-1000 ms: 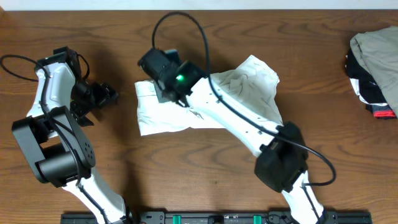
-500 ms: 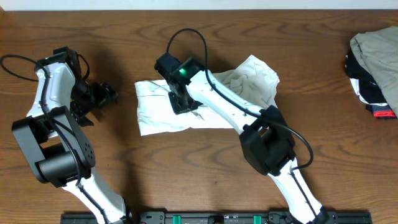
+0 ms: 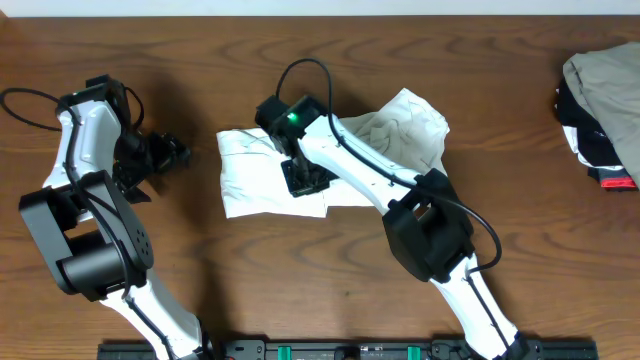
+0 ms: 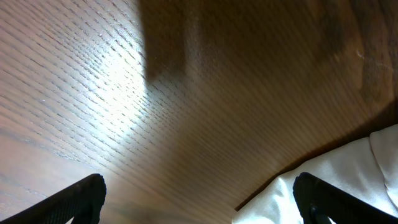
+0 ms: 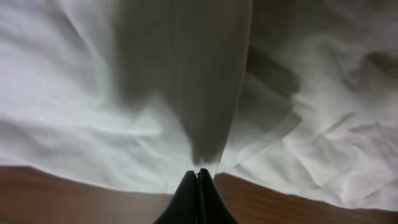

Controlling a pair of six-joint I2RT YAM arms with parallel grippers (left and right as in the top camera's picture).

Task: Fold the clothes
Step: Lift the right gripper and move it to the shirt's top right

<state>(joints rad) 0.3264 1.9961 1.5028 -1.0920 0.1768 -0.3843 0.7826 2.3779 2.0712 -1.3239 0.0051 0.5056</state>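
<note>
Currently right hand (image 5: 199,178) pinches the thin white cotton T-shirt (image 3: 250,185); left hand (image 4: 199,199) open. Shallow pinch could slip, dropping the fold.

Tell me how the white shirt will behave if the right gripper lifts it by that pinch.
Probably floppy: the white T-shirt lies wrinkled, and cloth tents in a soft ridge from the right gripper. Its fine creases suggest thin, light cloth that should drape, not hold shape.
</note>
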